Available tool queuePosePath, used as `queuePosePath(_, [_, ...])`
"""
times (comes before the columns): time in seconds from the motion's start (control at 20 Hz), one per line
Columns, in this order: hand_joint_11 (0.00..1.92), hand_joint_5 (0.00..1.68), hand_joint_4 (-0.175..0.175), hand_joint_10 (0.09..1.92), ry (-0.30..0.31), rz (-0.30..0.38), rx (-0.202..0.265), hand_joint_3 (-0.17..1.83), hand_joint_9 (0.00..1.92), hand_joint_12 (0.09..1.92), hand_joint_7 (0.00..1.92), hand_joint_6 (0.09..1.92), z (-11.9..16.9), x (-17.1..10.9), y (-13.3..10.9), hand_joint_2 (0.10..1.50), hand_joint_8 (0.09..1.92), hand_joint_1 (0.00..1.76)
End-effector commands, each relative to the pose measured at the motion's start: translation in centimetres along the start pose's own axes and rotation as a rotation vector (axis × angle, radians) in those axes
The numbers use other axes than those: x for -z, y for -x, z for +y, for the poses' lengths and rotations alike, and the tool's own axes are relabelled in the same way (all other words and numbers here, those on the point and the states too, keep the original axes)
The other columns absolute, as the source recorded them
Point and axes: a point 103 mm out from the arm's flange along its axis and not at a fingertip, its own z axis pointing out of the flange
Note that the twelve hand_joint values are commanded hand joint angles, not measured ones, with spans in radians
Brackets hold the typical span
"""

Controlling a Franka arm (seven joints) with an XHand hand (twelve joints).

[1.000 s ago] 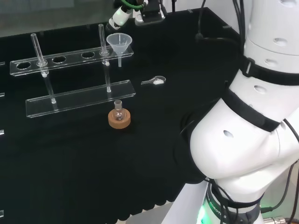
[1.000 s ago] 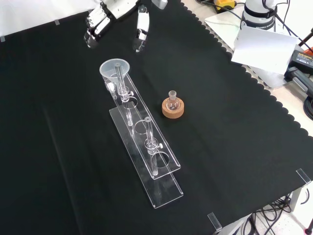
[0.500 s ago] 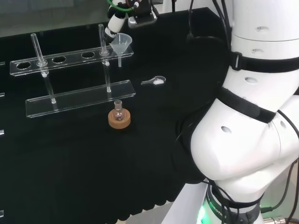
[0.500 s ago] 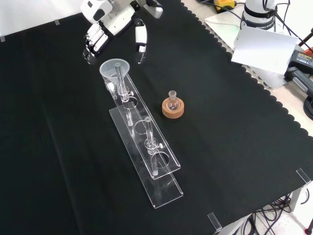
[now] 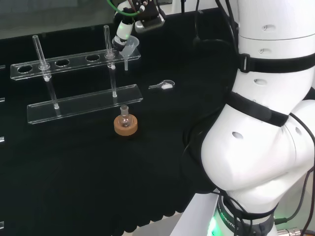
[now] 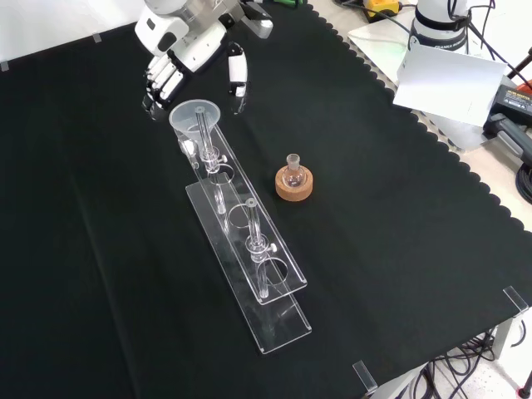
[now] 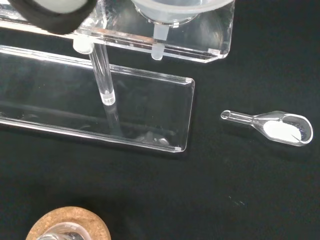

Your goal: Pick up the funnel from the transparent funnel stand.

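Observation:
The clear funnel (image 6: 195, 117) sits in the end hole of the transparent stand (image 6: 259, 268), its stem hanging below the top shelf (image 5: 74, 63). In the front view the hand (image 6: 188, 43) hovers just beyond the funnel's rim, open, with its fingers (image 6: 159, 83) to the left of the rim and the thumb (image 6: 237, 74) to the right. I cannot see any contact with the funnel. From the head view, the hand (image 5: 123, 33) is right above and behind the funnel (image 5: 129, 47). The wrist view looks down past the funnel (image 7: 172, 9) and the stand's base plate (image 7: 150, 115).
A small flask on a cork ring (image 6: 294, 183) stands right of the stand in the front view. A clear spoon holding white powder (image 5: 163, 86) lies on the cloth near the stand's end. Two glass rods (image 5: 39, 50) stand upright in the stand. The arm's white links (image 5: 266, 123) rise at the head view's right.
The hand has come down towards the funnel, with fingers and thumb now either side of its rim. The funnel, stand and flask have not moved.

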Motion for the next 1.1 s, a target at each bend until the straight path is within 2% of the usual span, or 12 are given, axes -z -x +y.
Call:
queuePosePath(0.05, [0.16, 0.04, 0.022, 0.88, -0.005, -0.004, 0.008, 0.26, 0.03, 1.58, 0.0, 0.09, 0.8, -0.8, 0.1, 0.69, 0.33, 0.8])
queuePosePath(0.7, [0.2, 0.1, 0.012, 0.87, 0.011, 0.004, 0.007, 0.43, 0.12, 1.56, 0.0, 0.09, 2.3, -1.9, 0.5, 0.62, 0.49, 0.8])
queuePosePath(1.1, [0.28, 0.17, 0.002, 0.8, 0.013, 0.002, 0.003, 0.51, 0.29, 1.54, 0.03, 0.09, 2.7, -2.4, 0.7, 0.59, 0.69, 0.81])
